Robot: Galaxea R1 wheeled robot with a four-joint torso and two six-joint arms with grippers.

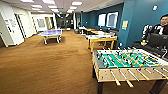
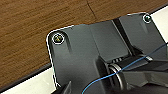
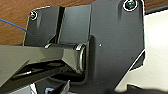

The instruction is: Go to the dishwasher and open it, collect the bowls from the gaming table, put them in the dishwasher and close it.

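Note:
I look across a lounge with brown carpet. A green-field foosball table with rods and handles stands close at the right. Beyond it is a pale-topped table on yellow legs; what lies on it is too blurred to name, and I cannot tell whether it is the gaming table. The dishwasher and the bowls are out of view. Both wrist views look down past the robot's dark plate at brown wood and a pale surface.
A blue ping-pong table stands at the back left. More yellow-wood tables line the blue right wall. A person sits at the far right behind a dark screen. Wide open carpet stretches ahead and left.

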